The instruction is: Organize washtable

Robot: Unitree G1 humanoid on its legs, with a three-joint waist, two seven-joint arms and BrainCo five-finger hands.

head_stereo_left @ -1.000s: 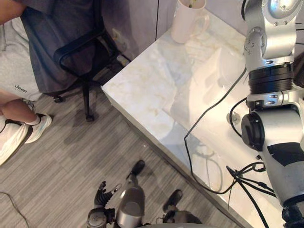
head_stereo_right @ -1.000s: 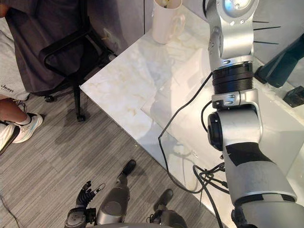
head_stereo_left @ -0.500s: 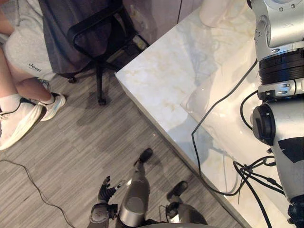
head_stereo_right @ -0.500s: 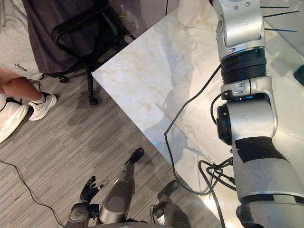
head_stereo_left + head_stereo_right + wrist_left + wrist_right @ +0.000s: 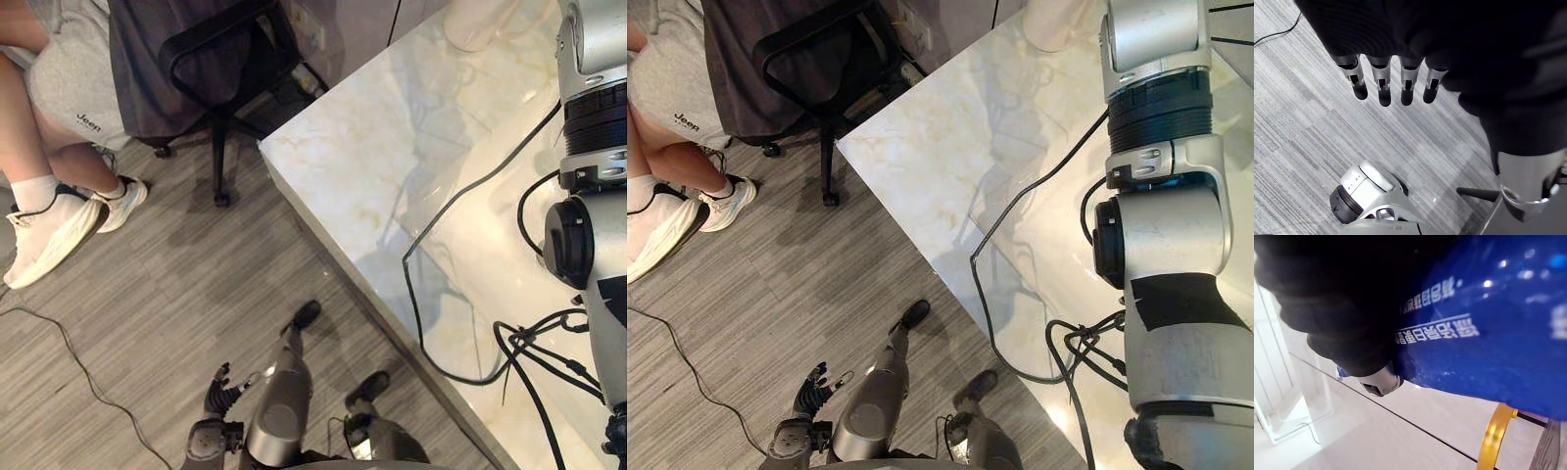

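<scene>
The washtable (image 5: 362, 166) is a pale marble top, and its corner points toward the floor at the left. My right arm reaches up across it and out past the top edge. In the right wrist view my right hand (image 5: 1347, 313) has its thumb (image 5: 1377, 383) pressed against a glossy blue container (image 5: 1488, 333) with white print, held close. My left hand (image 5: 221, 392) hangs low over the grey floor beside the table. Its fingers (image 5: 1383, 90) are straight and hold nothing. The base of a white mug (image 5: 1053, 22) shows at the table's far end.
A black office chair (image 5: 220, 59) stands on the floor left of the table corner. A person sits by it, with a white shoe (image 5: 49, 235) on the floor. A gold ring-shaped stand (image 5: 1494, 440) shows under the blue container.
The camera has shifted, so the table, mug and chair sit higher and further right in the picture. My left hand hangs as before.
</scene>
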